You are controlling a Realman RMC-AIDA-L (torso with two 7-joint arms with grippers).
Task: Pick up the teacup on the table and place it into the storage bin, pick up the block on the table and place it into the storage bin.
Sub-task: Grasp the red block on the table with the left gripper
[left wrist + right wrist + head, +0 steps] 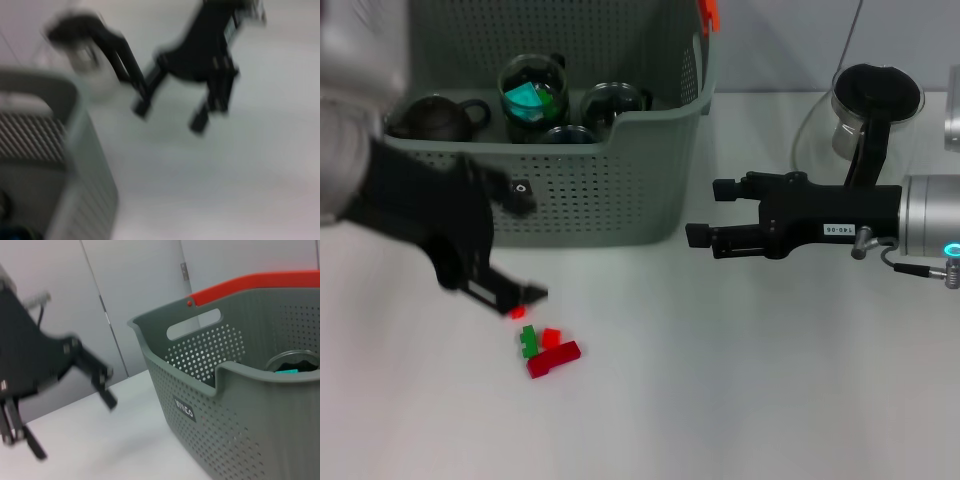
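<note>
We saw white table (740, 380), grey wall panels (140, 295) behind. Storage bin (620, 190) held teacups; blocks (548, 352) lay before it. Left gripper (505, 290) above blocks, fingers apart, empty. Right gripper (705, 212) beside bin, parted.

Storage bin (240, 405) holds glass cup (292, 362); left pincer (70, 405) beside it, fingers apart.

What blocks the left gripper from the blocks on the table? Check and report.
Nothing visible does. The left gripper is moving well above the small cluster of red and green blocks on the white table, in front of the storage bin, with only open space between them. The right gripper is off to the side, clear of that path.
</note>
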